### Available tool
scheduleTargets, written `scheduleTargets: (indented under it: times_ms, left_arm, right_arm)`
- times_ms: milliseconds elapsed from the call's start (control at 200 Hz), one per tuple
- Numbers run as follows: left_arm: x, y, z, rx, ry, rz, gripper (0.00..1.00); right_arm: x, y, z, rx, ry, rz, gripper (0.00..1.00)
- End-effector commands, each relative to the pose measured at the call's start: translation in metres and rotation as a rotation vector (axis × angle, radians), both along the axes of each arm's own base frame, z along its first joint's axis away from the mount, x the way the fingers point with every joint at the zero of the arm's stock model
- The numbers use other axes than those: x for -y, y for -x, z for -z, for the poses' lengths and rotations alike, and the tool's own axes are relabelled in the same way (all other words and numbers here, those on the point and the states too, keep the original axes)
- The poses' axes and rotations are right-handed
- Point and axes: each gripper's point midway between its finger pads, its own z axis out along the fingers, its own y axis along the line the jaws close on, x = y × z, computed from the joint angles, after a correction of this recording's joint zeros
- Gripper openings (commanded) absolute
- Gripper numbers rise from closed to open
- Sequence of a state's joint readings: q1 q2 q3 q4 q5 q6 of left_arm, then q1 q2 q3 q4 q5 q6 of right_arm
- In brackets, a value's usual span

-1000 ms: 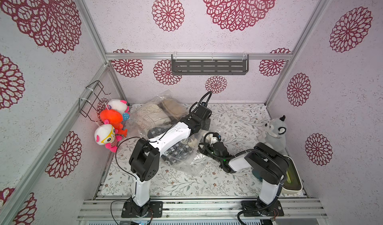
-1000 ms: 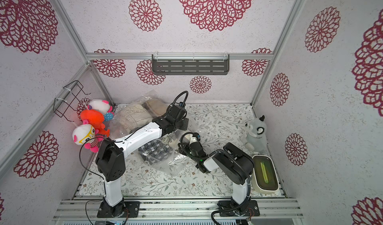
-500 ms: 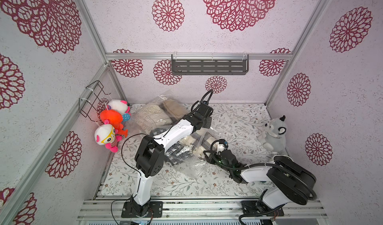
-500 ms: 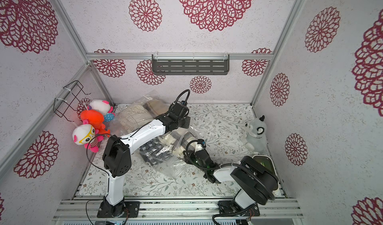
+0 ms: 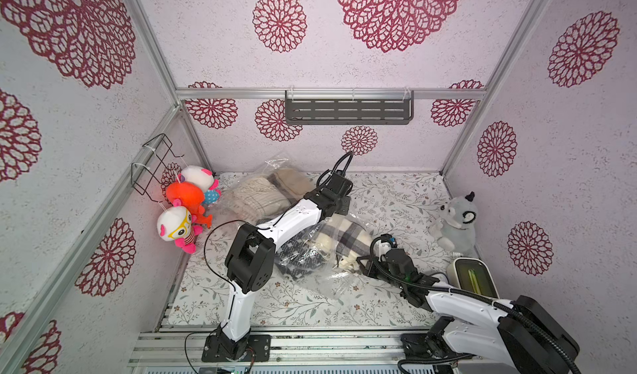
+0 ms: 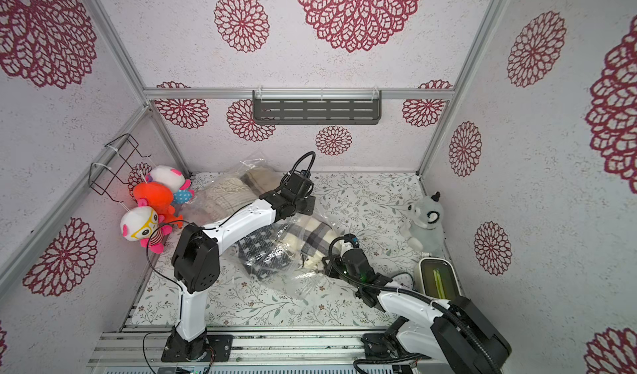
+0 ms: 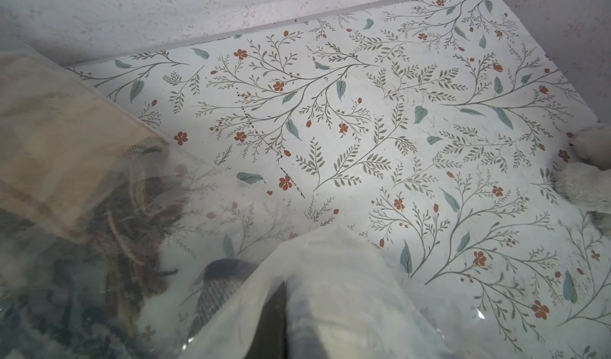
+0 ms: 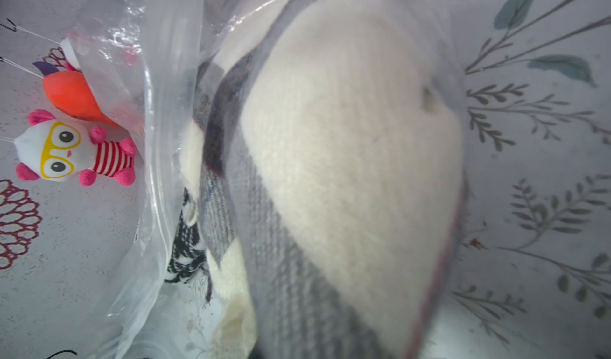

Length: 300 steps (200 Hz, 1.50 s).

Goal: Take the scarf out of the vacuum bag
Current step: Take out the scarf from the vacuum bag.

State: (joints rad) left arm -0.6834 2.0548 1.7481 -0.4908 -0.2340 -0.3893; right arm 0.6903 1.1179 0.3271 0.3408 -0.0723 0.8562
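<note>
With left fingers (image 7: 276, 321) clamped on the vacuum bag (image 5: 331, 282), pull right fingers (image 5: 363, 262), closed on the scarf (image 5: 348, 238), toward the table's (image 5: 396, 200) near-right corner.

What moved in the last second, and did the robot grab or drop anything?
The right pincer, shut on the fringe of the plaid scarf, pulled back toward the front, dragging the scarf along in the vacuum bag, so more plaid shows. Nothing was newly grabbed or dropped. The left pincer kept holding the bag's far side up, and the plush toys stayed put.
</note>
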Motion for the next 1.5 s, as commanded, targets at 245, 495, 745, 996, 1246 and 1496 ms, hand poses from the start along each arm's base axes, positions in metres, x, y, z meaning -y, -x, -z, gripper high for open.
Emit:
scheduleTargets:
  times_ms: [245,495,745,996,1246,1496]
  left_arm:
    - [-0.014,-0.027,0.045,0.010,-0.011,-0.079,0.00]
    - [-0.066,-0.049,0.062,0.020,-0.034,-0.203,0.00]
    - [-0.072,-0.045,0.065,0.038,-0.034,-0.206,0.00]
    - [-0.106,-0.054,0.080,0.025,-0.032,-0.260,0.00]
    - [-0.094,-0.052,0.088,0.026,0.027,-0.216,0.00]
    - [-0.131,-0.057,0.070,0.057,-0.005,-0.282,0.00]
  right_arm:
    - [0.079,0.013,0.034,-0.185,0.181,0.124,0.00]
    - [0.103,0.009,0.039,-0.240,0.181,0.179,0.00]
    - [0.134,0.008,0.013,-0.266,0.300,0.246,0.00]
    - [0.147,0.013,-0.019,-0.214,0.259,0.289,0.00]
    - [0.138,-0.009,-0.035,-0.216,0.275,0.240,0.00]
    - [0.154,-0.004,-0.076,-0.165,0.340,0.275,0.00]
